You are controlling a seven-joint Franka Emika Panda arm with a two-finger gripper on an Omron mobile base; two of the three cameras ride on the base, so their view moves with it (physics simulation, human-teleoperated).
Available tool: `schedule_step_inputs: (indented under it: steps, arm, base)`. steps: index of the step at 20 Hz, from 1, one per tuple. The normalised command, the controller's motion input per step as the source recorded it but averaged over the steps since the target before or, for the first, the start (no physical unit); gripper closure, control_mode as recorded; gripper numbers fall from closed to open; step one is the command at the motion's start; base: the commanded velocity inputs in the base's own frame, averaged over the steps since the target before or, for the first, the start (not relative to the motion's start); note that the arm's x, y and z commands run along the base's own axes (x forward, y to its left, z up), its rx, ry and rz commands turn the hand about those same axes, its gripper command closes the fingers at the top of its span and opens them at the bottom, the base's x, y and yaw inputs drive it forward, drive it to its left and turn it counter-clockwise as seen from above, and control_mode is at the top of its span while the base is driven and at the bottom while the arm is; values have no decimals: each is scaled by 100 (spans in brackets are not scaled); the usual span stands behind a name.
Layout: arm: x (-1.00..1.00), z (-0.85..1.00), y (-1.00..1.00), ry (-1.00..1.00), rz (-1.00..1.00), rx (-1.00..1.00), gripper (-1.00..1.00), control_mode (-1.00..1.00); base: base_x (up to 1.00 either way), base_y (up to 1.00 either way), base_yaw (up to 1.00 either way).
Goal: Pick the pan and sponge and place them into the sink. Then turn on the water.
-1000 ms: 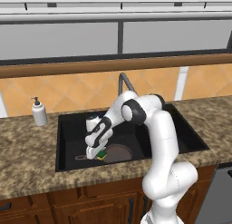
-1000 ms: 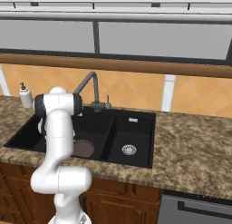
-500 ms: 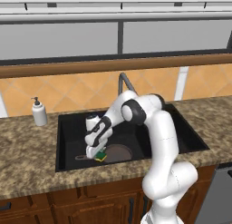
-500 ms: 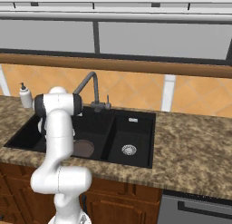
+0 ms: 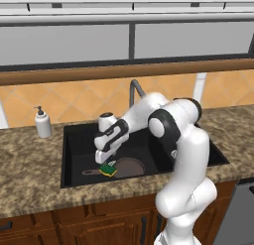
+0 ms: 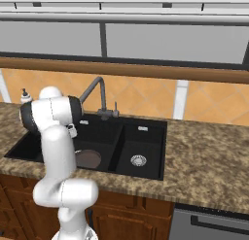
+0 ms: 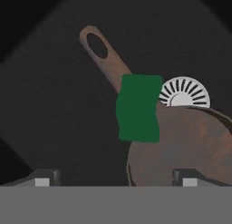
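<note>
The pan [image 7: 181,150] is seen lying on the floor of the large basin of the sink [image 5: 74,150], its handle stretched away from the bowl and a round drain [image 7: 185,94] partly covered by its rim. The sponge [image 7: 138,107] is seen green side up, resting across the root of the handle and the pan's edge, and in the left base view it sits just below the gripper [image 5: 105,157]. The gripper's tips are spread wide at the two sides of the hand view, with nothing between them and the sponge clear of both. Both things are therefore judged to be in the sink already, so the placing part is taken as done and the step in hand is judged to be the release of the sponge and the lift away from it. The water is not running: no stream is seen under the faucet [image 6: 95,88]. The next move is judged to call for the hand to be raised out of the basin without the sponge or pan being dragged, then brought to the small lever [image 6: 115,108] beside the faucet's foot and pushed. A soap dispenser [image 5: 43,123] stands on the counter [image 5: 30,179] left of the sink. No brand, label or writing can be read anywhere.
</note>
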Motion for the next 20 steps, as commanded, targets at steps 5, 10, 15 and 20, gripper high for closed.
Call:
schedule_step_inputs:
  steps: [5, 10, 15, 20]
  arm:
    - [-74, 100, -41, -5, -13, 7, -100, -100]
    - [-95, 100, -48, -4, -15, 1, -100, -100]
    - [-79, 100, -36, -3, -11, 0, -100, -100]
    - [-60, 100, -29, -1, -9, 0, -100, -100]
  base:
    - [0, 0, 0]
    - [0, 0, 0]
    - [0, 0, 0]
    - [0, 0, 0]
